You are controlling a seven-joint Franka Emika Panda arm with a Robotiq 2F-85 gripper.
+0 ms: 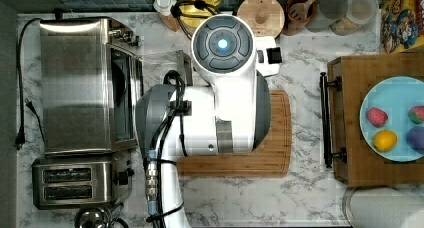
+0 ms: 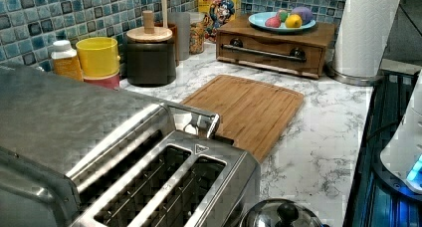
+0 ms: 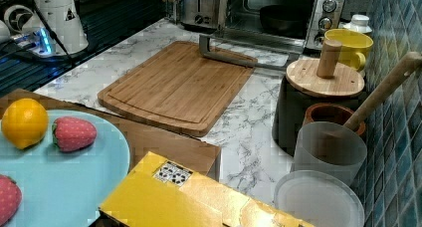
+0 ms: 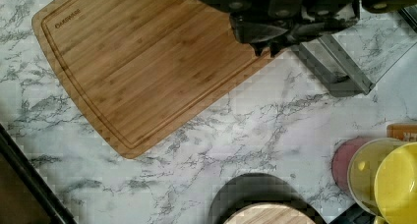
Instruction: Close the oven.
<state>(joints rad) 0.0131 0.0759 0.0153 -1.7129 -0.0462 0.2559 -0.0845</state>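
The stainless-steel oven (image 1: 75, 83) stands at the top view's left, and its knobs (image 3: 326, 15) show in the right view. Its glass door (image 3: 254, 40) hangs open and lies flat over the counter. The long bar handle (image 3: 226, 57) reaches the near edge of the cutting board. A dark pan (image 3: 281, 18) sits inside the oven. In the wrist view my gripper (image 4: 265, 49) hovers above the counter just beside the door handle (image 4: 344, 74), apart from it. Its fingertips are shut together with nothing between them. The white arm (image 1: 220, 93) covers the gripper in the top view.
A two-slot toaster (image 1: 75, 183) stands beside the oven. A bamboo cutting board (image 3: 174, 82) lies mid-counter. Along the tiled wall stand a yellow mug (image 3: 348, 48), a dark lidded canister (image 3: 318, 82) and jars. A wooden box (image 1: 370, 123) carries a blue plate (image 1: 390, 95) of fruit.
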